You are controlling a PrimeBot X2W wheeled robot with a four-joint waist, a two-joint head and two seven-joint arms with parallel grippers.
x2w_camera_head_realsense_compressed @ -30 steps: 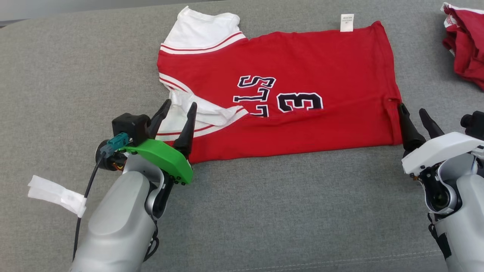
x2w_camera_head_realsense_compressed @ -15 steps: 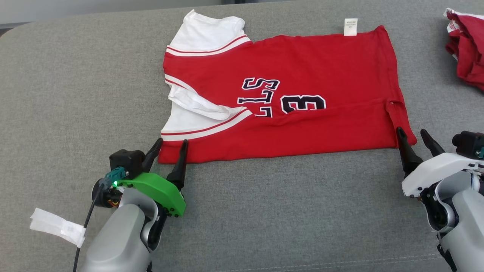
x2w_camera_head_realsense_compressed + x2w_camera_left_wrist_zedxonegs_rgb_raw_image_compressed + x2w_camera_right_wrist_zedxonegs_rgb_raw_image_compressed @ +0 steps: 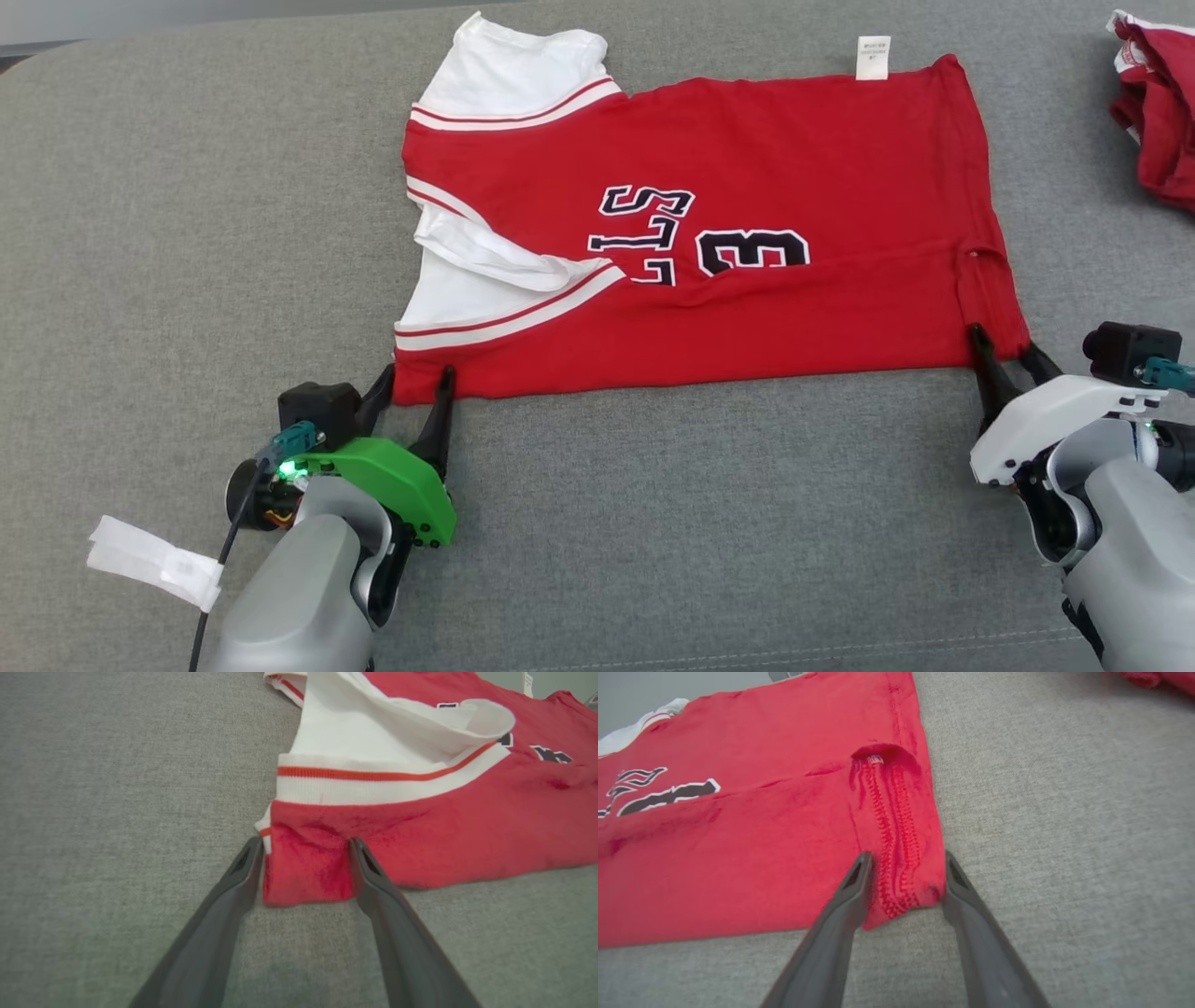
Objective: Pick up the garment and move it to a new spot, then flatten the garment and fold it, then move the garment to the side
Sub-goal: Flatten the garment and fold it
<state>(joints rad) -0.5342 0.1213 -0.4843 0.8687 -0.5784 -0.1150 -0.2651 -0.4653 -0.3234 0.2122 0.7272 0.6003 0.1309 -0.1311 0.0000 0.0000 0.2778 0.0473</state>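
Item: red-and-white short-sleeved jersey (image 3: 747,168), lying part-folded toward the far edge of the grey fabric counter (image 3: 653,513). I am now bracketing its near corners. Left gripper (image 3: 417,371) fingers are standing wide; right gripper (image 3: 1001,338) fingers are narrowing, not yet pinching. I am judging the next fold ready.

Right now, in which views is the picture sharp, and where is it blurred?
Head view: even soft light, no glare, the red and white fabric jersey sharp. Left wrist view: near hem fairly clear, the far navy lettering out of focus. Right wrist view: red hem stitching sharp, lettering soft too.
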